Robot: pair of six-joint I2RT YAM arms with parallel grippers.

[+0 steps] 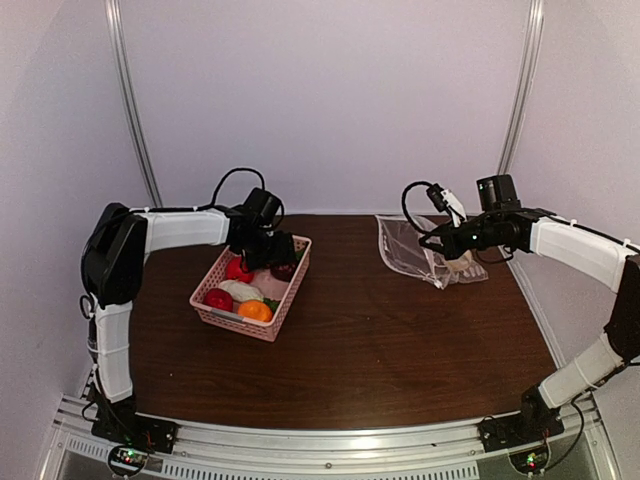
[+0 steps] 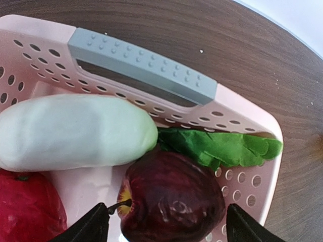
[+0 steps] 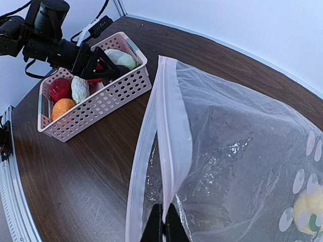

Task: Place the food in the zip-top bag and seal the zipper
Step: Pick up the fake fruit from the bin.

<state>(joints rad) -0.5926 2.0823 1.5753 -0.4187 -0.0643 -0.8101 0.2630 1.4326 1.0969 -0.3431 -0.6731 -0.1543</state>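
1. Left wrist view showed the left claw [image 2: 169, 224] spread wide, one finger on either side of the dark purple fruit [image 2: 171, 201] and gripping nothing.
2. That fruit sat in a corner of the pink basket [image 2: 252, 118], touching the white radish [image 2: 75, 131]. The radish's long axis ran along the basket's handled end wall.
3. The fruit looked glossy and rounded with a short stem, so it could probably roll if pinched off-centre.
4. Well to the right of the basket, the right claw [image 3: 164, 222] was clamped on the mouth edge of the zip-top bag [image 3: 237, 151]. The zipper [image 3: 171, 116] ran away from the claw, unsealed.
5. The left arm was far nearer the basket, so closing straight down on the fruit seemed the likely next move.
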